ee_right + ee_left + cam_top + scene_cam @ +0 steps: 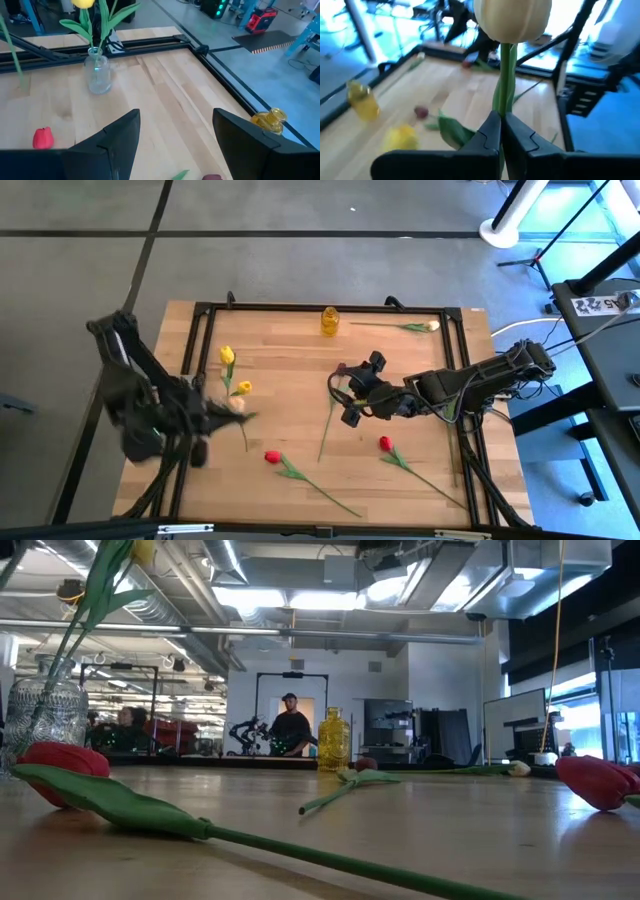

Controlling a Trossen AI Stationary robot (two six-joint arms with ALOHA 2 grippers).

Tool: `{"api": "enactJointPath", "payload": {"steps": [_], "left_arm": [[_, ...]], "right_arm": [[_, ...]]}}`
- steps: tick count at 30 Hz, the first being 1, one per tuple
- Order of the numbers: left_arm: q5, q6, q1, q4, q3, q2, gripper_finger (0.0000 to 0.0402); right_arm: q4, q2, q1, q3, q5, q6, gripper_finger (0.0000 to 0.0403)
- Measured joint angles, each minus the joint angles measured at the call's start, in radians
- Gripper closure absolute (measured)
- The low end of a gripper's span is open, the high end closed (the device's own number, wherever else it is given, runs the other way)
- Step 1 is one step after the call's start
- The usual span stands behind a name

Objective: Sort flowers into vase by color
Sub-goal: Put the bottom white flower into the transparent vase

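My left gripper (pixel 228 416) is at the table's left, shut on a cream tulip (pixel 512 20) next to the clear vase (pixel 98 75). That vase holds yellow tulips (pixel 227 356). My right gripper (pixel 175 120) hovers open over the table's middle (pixel 357 394), holding nothing. Beside it lies a maroon tulip (pixel 328 420). Two red tulips (pixel 272 457), (pixel 385 444) lie flat near the near edge. Another cream tulip (pixel 430 326) lies by the far edge. The yellow vase (pixel 330 321) stands at the far edge. My left gripper pinches the cream tulip's green stem (pixel 504 102) between its two fingers (pixel 487 135), a short way below the head. The stem runs on past the fingertips, and the head (pixel 238 405) is off the table. A leaf (pixel 455 131) hangs beside the fingers.
A black metal frame (pixel 205 310) runs round the wooden tabletop. Bare wood lies between the yellow vase and the right gripper. In the low view a person (pixel 291 725) stands in the room beyond the table.
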Motion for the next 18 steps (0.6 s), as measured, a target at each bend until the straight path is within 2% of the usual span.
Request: {"api": "enactJointPath", "payload": {"steps": [5,10,16,18], "left_arm": [[0.01,0.27,-0.045,-0.023,0.015,-0.16,0.0401],[0.034,0.431,-0.085,-0.118,0.015,-0.285,0.0401],[0.181,0.541,-0.09,-0.151,0.015,-0.371,0.0401],[0.197,0.553,-0.091,-0.196,0.014,-0.377,0.0401]], "right_arm": [[0.01,0.0,0.0,0.0,0.013,0.024,0.0155],[0.01,0.0,0.0,0.0,0.007,0.026,0.0155],[0.009,0.0,0.0,0.0,-0.001,0.089,0.0155],[0.009,0.0,0.0,0.0,-0.001,0.098,0.0155]]}}
